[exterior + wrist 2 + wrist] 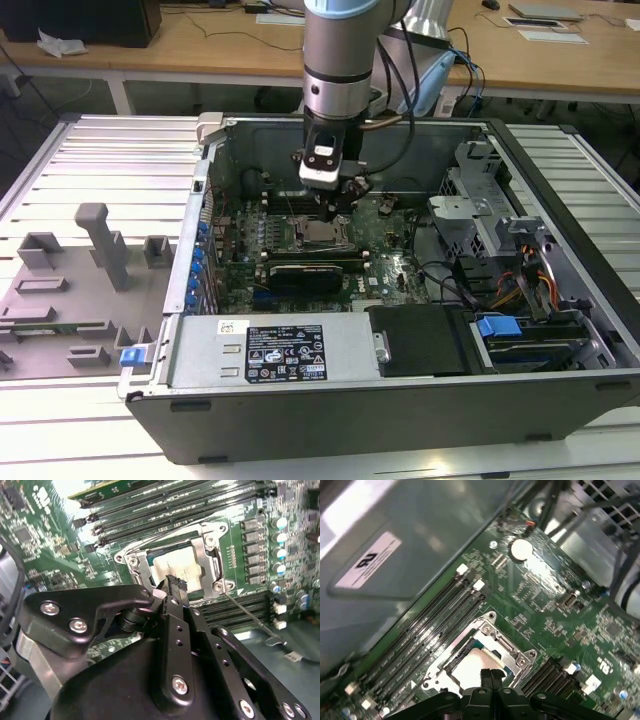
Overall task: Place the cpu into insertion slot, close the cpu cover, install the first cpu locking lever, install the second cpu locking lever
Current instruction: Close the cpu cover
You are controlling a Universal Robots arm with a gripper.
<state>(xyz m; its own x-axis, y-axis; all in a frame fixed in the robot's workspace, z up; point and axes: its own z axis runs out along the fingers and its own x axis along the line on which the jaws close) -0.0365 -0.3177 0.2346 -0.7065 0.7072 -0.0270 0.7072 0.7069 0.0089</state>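
**Claw [338,205] is hovering clenched over the seated cpu [320,235]**

The claw is reaching down from the arm into an open computer case [330,400]. In both wrist views its two black fingers [172,585] are pressing together with nothing visible between them, and their tips are sitting just above the near edge of the cpu [180,567]. The chip's silvery face is lying flat in the insertion slot [167,548]. The cpu cover [207,555] is lying down around the chip as a metal frame. A thin wire lever [250,615] is angling away from one corner of the cover, across a bank of memory slots [240,611]; whether it is latched cannot be told.

The green motherboard [400,265] is lining the floor of the case, and a labelled metal box [285,350] is sitting along the near wall. The case is resting on a slatted metal table [100,150]. Grey moulded fixtures [80,290] are standing on it at the exterior view's left. Behind it, a wooden table [200,45] is running across the room, with cables trailing over it
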